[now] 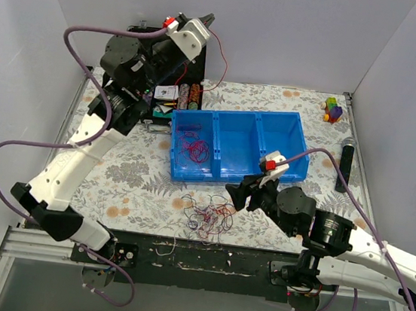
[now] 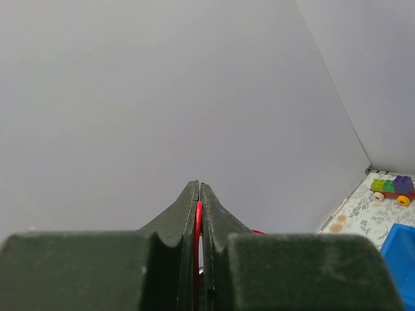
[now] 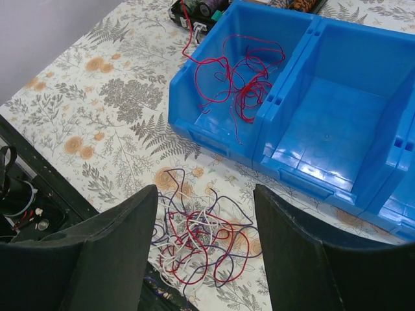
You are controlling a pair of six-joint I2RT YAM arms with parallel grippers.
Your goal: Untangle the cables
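A tangle of thin red, purple and white cables [image 1: 210,216] lies on the floral cloth in front of the blue tray; it shows in the right wrist view [image 3: 204,240] between my fingers. Several red cables [image 3: 240,71] lie in the tray's left compartment [image 1: 194,148]. My left gripper [image 1: 207,20] is raised high at the back wall, shut on a red cable [image 2: 198,227] that hangs down behind the tray [image 1: 221,58]. My right gripper [image 1: 235,194] is open and empty, just above and right of the tangle.
A blue three-compartment tray [image 1: 296,147] stands mid-table. A black box of small parts [image 1: 176,93] sits behind it. A toy brick car [image 1: 334,109] is at the back right, and a black microphone lies right of the tray. The black table edge [image 1: 196,254] is near the tangle.
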